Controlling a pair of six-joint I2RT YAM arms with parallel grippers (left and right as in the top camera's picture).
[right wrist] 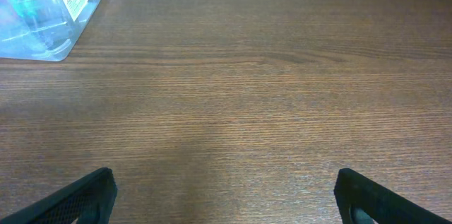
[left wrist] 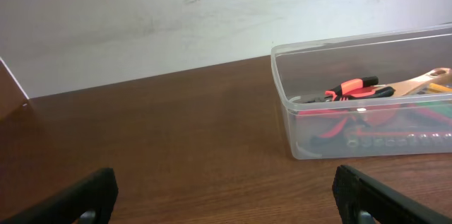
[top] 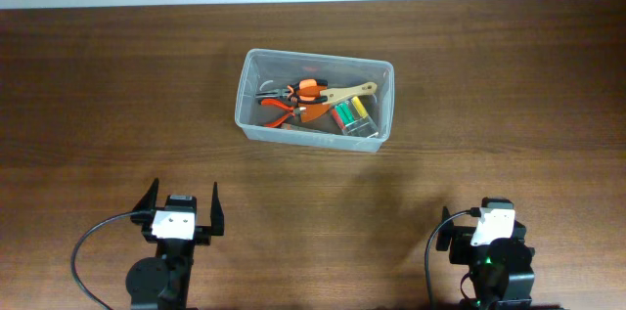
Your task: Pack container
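Note:
The container (top: 246, 85), a clear plastic tub with a rim, stands on the wooden table at the far middle. Inside lie orange-handled pliers (top: 293, 100), a wooden-handled tool (top: 347, 92) and a green and yellow pack (top: 354, 111). The container also shows at the right of the left wrist view (left wrist: 289, 104), and its corner shows at the top left of the right wrist view (right wrist: 42, 22). My left gripper (top: 182, 206) is open and empty near the front left edge, far from the container. My right gripper (right wrist: 224, 196) is open and empty over bare wood at the front right.
A pale wall (left wrist: 176, 19) runs behind the table's far edge. A black cable (top: 88, 251) loops beside the left arm's base and another cable (top: 430, 251) beside the right arm's base.

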